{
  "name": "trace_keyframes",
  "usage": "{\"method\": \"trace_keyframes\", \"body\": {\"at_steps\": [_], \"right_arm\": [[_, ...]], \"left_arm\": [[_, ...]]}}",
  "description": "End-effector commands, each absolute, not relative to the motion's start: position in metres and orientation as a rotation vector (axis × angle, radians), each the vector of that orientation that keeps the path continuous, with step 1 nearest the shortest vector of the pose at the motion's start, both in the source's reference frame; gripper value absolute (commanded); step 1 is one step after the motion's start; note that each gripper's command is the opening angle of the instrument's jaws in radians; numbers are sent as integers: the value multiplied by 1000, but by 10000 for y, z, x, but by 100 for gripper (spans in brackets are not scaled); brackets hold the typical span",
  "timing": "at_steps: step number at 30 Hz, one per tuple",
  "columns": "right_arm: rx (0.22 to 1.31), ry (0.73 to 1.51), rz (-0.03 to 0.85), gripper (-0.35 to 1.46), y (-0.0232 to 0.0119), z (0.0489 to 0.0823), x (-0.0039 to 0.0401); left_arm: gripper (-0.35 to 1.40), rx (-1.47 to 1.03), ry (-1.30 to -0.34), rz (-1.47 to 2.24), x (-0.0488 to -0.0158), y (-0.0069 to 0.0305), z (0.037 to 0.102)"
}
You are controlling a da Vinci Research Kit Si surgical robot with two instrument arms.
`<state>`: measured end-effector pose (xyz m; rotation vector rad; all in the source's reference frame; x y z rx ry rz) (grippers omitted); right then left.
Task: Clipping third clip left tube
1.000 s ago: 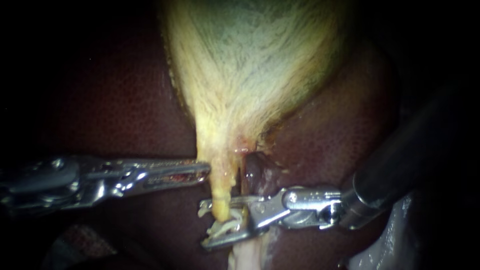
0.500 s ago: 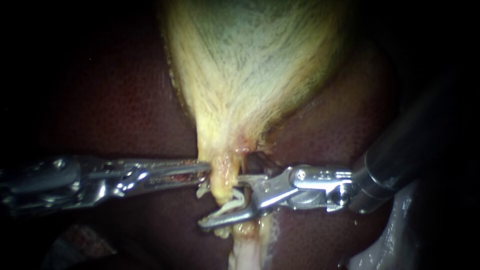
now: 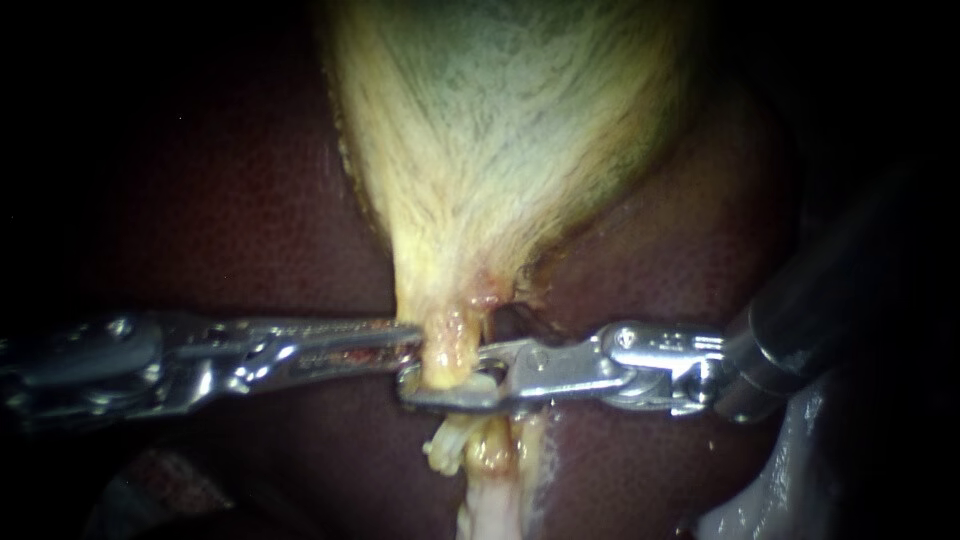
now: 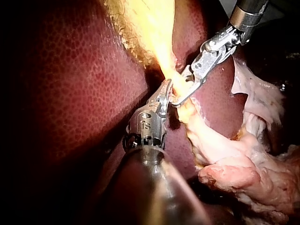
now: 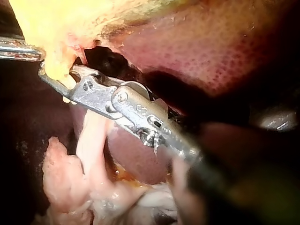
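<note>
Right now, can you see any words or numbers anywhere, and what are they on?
Left instrument: a tiny stamped mark by its joint, which looks like "IS".
Right instrument: faint engraved marks, too blurred to read.
Liver, gallbladder, left tube: no writing.

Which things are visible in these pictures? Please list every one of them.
liver: one, dark red, behind everything else.
gallbladder: one, yellow-green, upper centre, narrowing downward.
tube: one, yellow, running down from the gallbladder's narrow end.
pale tissue: one mass, whitish pink, below the tube.
left instrument: one, silver, coming in from the left, tip at the tube's side.
right instrument: one, silver with a dark shaft, coming in from the right, its tool closed across the tube.
</note>
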<state>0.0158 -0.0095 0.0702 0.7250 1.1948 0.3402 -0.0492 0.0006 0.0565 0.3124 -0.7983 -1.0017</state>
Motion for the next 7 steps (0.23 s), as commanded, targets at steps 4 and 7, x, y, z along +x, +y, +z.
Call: {"method": "trace_keyframes", "body": {"at_steps": [4, 7], "right_arm": [[728, 1192, 346, -35, -96, 702, 158], [732, 1190, 351, -35, -97, 701, 158]], "left_arm": [[-30, 313, -799, -1001, -492, 6, 565], [-30, 313, -799, -1001, -492, 6, 566]]}}
